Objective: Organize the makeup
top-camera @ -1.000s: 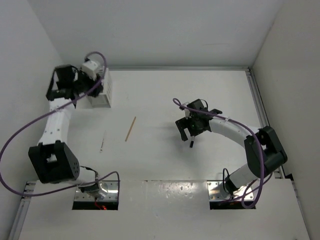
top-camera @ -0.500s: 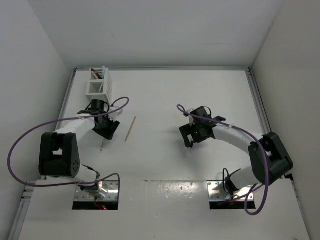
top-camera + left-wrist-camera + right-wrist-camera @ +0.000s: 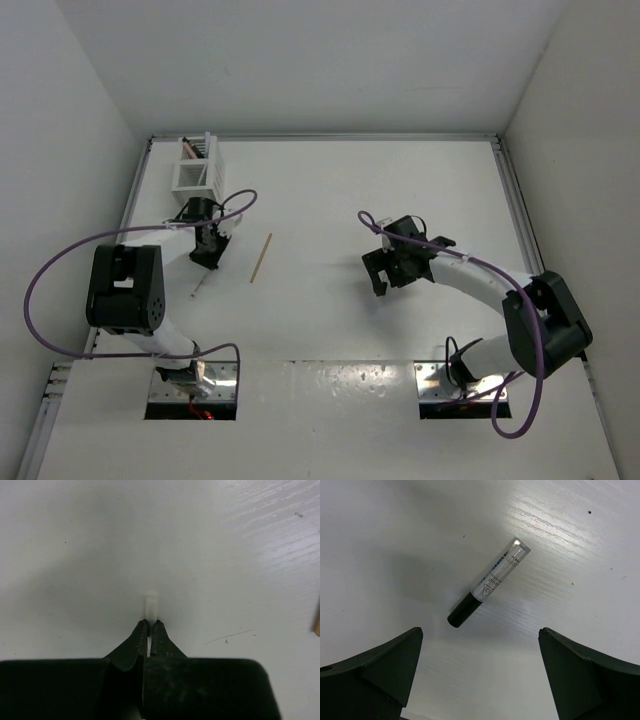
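Note:
In the left wrist view my left gripper (image 3: 150,623) is shut on a slim white makeup stick (image 3: 150,604), whose end pokes out past the tips just over the table. From above, the left gripper (image 3: 207,258) sits below the white slatted holder (image 3: 197,172), and the white stick (image 3: 199,285) trails toward the near edge. A tan wooden stick (image 3: 261,257) lies to its right and shows at the frame edge (image 3: 317,624). My right gripper (image 3: 480,632) is open above a small tube (image 3: 487,586) with a black cap and a clear printed body. That tube lies loose on the table between and beyond the fingers.
The holder stands at the far left corner with a few sticks (image 3: 190,148) upright inside. The right gripper (image 3: 386,282) hovers mid-table. Metal rails run along the table's far (image 3: 350,136) and right (image 3: 520,220) edges, with white walls all around.
The left arm swung from the holder down to the table and shut on the white stick. The right gripper drifted slightly right and stayed open.

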Controlling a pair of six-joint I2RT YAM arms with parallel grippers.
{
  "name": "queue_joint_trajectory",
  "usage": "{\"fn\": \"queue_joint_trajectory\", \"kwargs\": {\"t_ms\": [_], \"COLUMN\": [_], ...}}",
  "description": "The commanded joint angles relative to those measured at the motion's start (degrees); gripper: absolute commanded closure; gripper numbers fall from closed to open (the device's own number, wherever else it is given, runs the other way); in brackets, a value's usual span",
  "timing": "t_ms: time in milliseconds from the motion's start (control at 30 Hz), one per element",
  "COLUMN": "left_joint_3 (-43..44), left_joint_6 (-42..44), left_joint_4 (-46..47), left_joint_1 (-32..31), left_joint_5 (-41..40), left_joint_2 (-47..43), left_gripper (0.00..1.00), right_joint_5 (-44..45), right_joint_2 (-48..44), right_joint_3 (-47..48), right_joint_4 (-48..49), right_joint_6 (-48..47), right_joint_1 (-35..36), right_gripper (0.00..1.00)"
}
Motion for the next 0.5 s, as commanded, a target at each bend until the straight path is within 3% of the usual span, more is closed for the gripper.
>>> {"fn": "queue_joint_trajectory", "kwargs": {"t_ms": [0, 233, 300, 467], "left_joint_3": [-2.28, 7.46, 13.69, 27.40], "left_joint_6": [-1.61, -2.14, -2.14, -2.22], "left_joint_4": [-0.36, -7.55, -10.71, -11.09], "left_joint_1": [0.42, 0.42, 0.42, 1.29], "left_joint_5": [1.81, 9.18, 14.52, 19.30], "left_joint_2": [3.53, -3.32, -6.30, -10.80], "left_gripper": [1.00, 1.00, 1.00, 1.00], "right_joint_5": [1.36, 1.19, 1.19, 0.49], "right_joint_2": [-1.30, -0.42, 0.02, 0.99], "right_joint_3": [0.71, 1.59, 1.85, 2.55], "right_joint_4": [1.23, 1.31, 1.31, 1.58], "right_joint_6": [-0.29, -0.46, -0.47, -1.08], "right_joint_1": [0.39, 0.30, 0.21, 0.39], "right_gripper": [0.00, 0.00, 0.00, 0.00]}}
